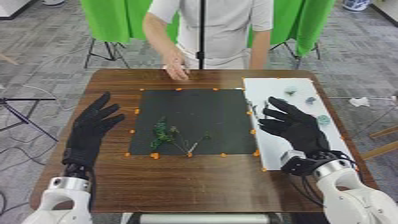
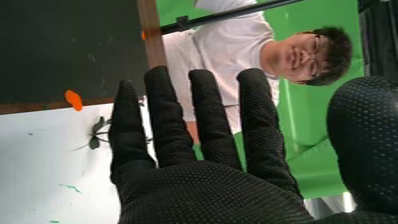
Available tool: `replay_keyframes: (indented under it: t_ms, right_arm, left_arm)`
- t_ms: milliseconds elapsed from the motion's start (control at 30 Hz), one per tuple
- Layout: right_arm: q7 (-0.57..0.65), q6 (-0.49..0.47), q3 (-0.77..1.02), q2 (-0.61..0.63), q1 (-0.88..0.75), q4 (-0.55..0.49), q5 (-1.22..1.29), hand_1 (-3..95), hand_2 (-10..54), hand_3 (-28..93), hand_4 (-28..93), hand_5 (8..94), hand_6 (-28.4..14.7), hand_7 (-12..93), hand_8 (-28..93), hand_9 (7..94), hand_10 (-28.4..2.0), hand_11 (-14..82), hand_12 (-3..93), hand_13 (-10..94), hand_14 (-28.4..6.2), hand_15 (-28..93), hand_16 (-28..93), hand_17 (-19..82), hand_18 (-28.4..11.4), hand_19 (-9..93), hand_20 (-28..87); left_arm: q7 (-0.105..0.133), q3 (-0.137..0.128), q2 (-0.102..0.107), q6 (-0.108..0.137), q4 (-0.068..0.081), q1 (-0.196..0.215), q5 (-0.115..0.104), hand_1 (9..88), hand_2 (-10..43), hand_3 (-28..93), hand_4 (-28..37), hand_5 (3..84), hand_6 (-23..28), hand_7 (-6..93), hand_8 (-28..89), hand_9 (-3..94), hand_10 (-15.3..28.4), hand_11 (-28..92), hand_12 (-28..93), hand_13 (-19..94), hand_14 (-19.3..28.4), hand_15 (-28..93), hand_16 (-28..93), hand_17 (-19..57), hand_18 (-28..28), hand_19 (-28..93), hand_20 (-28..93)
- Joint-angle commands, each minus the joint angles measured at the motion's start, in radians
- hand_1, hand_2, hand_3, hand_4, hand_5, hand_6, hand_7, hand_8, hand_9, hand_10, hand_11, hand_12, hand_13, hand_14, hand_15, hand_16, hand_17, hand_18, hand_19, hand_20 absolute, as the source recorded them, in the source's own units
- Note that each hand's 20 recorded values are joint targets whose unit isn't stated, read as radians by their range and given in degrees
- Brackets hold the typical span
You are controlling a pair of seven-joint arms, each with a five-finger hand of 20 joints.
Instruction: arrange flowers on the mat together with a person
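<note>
Flowers (image 1: 323,120) in small, pale green clumps: on the rectangular white mat (image 1: 266,85), just beside the robot's black-gloved right hand (image 1: 300,135). Over that mat, palm turned inward, fingers straight and spread, thumb well apart from them, with nothing clasped. Past the fingertips, on the same white surface, a dark green leafy sprig (image 2: 95,142). Next outward, on the rectangular black mat (image 1: 200,107), a bushy green sprig (image 1: 162,132) toward the left side, and just beside it thin pale stems (image 1: 189,150) converging near the close edge. Around both mats, small orange tape pieces (image 1: 155,156) on the brown wooden table (image 1: 178,185). Farther left, beside the black mat, the black-gloved left hand (image 1: 87,130), fingers extended and loose, thumb apart.
</note>
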Motion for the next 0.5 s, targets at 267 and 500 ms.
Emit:
replay_keyframes:
  t_ms: [267, 500]
  right_arm:
    - [-0.018, 0.003, 0.014, 0.003, 0.003, 0.013, -0.010, 18.1, 4.9, 79, -28, 42.1, 3.8, 15, -12, 44.1, -12.7, 5.9, 14.2, 34, -18.0, 21, 19, 4, -22.5, 46, 19]
    - [-0.025, 0.004, 0.016, 0.007, 0.003, 0.015, -0.006, 18.2, 4.6, 79, -28, 42.1, 3.9, 15, -12, 44.2, -12.7, 5.8, 14.2, 34, -17.9, 21, 19, 4, -22.5, 46, 19]
  left_arm:
    - [-0.006, -0.002, -0.014, -0.007, 0.007, 0.013, -0.005, 20.3, 4.6, 78, -28.3, 33.4, 2.7, 10.4, -9, 32.6, 15.3, 18, 10, 25, 23.8, 40, -4, -9.7, 25.5, 44, 13]
    - [-0.003, 0.000, -0.013, -0.009, 0.008, 0.012, -0.004, 20.4, 4.6, 78, -28.3, 33.3, 2.8, 10.4, -9, 32.7, 15.6, 18, 10, 25, 24.0, 40, -4, -9.6, 25.5, 44, 13]
